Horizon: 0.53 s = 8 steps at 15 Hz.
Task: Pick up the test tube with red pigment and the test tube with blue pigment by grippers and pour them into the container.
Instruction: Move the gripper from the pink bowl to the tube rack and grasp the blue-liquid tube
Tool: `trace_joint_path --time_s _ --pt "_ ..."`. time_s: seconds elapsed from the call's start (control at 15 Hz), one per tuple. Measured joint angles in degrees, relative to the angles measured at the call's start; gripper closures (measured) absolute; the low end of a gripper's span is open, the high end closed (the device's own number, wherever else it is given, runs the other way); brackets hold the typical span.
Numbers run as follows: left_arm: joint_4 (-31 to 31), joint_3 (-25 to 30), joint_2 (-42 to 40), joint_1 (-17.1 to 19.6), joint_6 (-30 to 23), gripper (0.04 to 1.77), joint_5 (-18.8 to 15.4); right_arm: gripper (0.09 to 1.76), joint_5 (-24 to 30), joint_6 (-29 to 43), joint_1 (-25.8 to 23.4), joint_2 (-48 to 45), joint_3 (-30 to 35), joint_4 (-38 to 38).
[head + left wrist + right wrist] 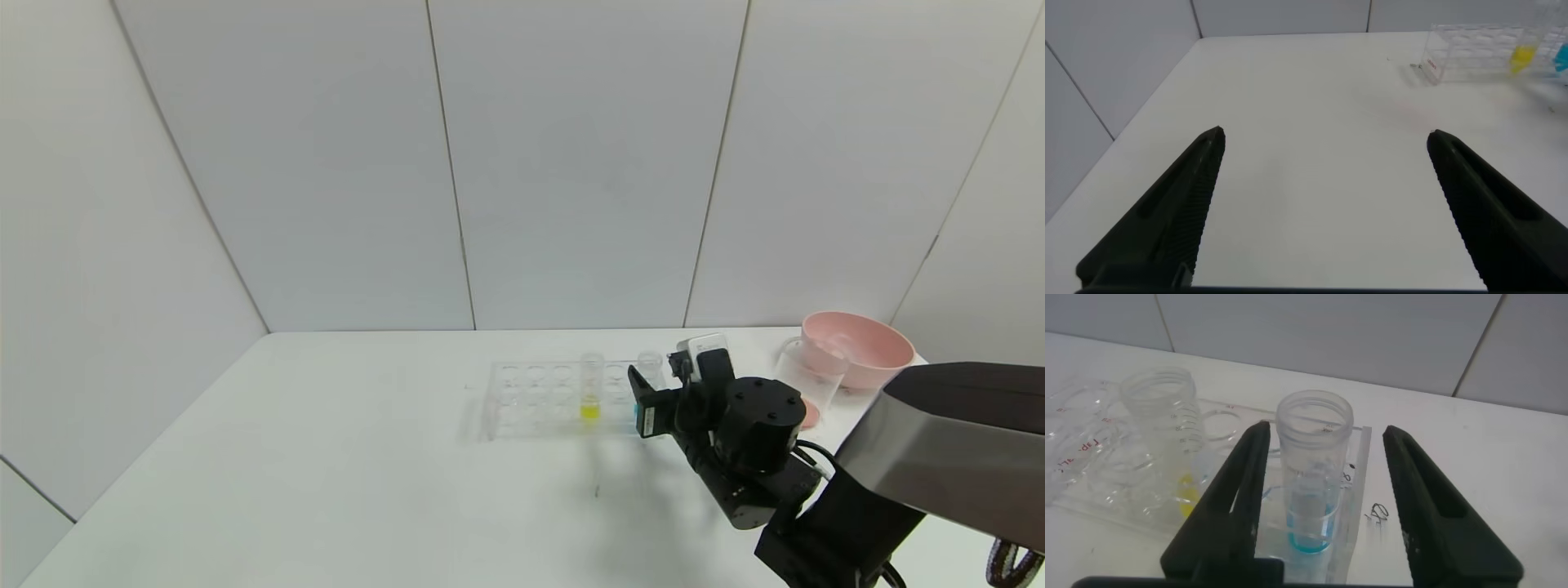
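The test tube with blue pigment (1313, 474) stands upright in the end slot of the clear tube rack (1094, 457), cyan liquid at its bottom. My right gripper (1327, 429) is open with one finger on each side of this tube; the left finger is close to the tube wall and the right one stands apart. In the head view the right gripper (651, 390) is at the rack's right end, by the blue tube (649, 363). The clear container (808, 377) stands right of the arm, with a reddish patch at its base. The red tube is not visible. My left gripper (1325, 139) is open over bare table.
A yellow-liquid tube (590, 392) stands in the rack (531, 400), two slots left of the blue one; it also shows in the right wrist view (1159, 416). A pink bowl (857, 349) sits behind the container at the back right corner. White walls enclose the table.
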Motion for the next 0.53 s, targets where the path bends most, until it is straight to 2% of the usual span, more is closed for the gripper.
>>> trace_joint_path --time_s 0.13,0.2,0.27,0.53 --pt "0.02 0.0 0.0 0.0 0.0 0.05 0.0 1.05 0.0 0.02 -0.02 -0.09 0.06 -0.06" --pt "0.02 0.0 0.0 0.0 0.0 0.05 0.0 1.29 0.06 0.02 0.0 -0.12 0.13 -0.04" --pt "0.02 0.0 0.0 0.0 0.0 0.05 0.0 1.37 0.02 0.02 0.02 -0.22 0.17 -0.09" --pt "0.0 0.0 0.0 0.0 0.0 0.05 0.0 1.37 0.0 -0.28 0.02 -0.76 0.11 -0.04"
